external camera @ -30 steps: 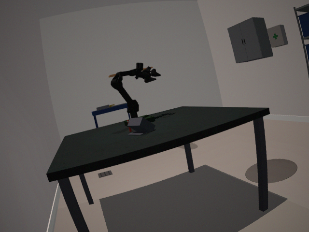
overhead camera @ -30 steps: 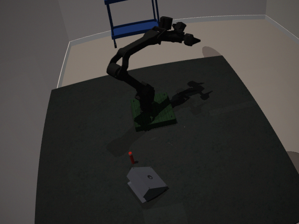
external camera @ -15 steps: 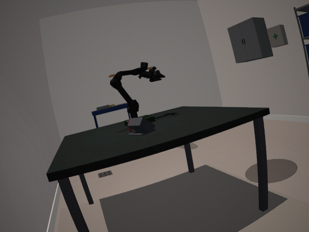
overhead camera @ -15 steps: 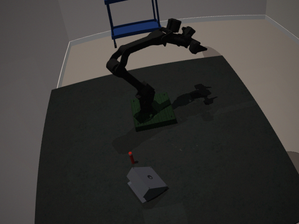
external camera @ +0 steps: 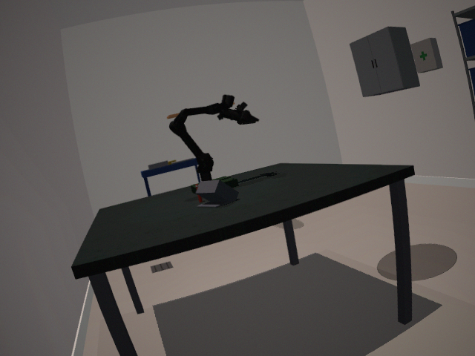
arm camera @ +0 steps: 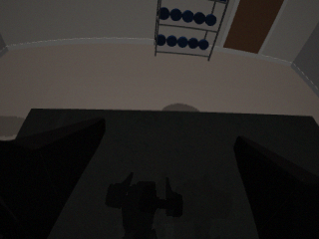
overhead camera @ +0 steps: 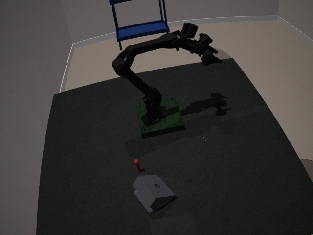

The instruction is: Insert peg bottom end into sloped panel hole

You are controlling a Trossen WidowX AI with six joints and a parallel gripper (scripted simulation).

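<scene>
On table (overhead camera: 227, 156): one peg (overhead camera: 137, 165), one panel (overhead camera: 151, 191)

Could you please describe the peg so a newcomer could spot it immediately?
On the dark table, find the grey sloped panel in front of the robot's green base plate. Standing upright right beside it is the peg, a small red cylinder, the only red thing there.

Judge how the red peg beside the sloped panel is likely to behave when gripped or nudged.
The red peg stands upright, tall and slender, so a sideways nudge would probably tip it. It looks round, so once down it may roll. It appears rigid, likely to hold its shape between the fingers. The open gripper hangs far from it.
</scene>
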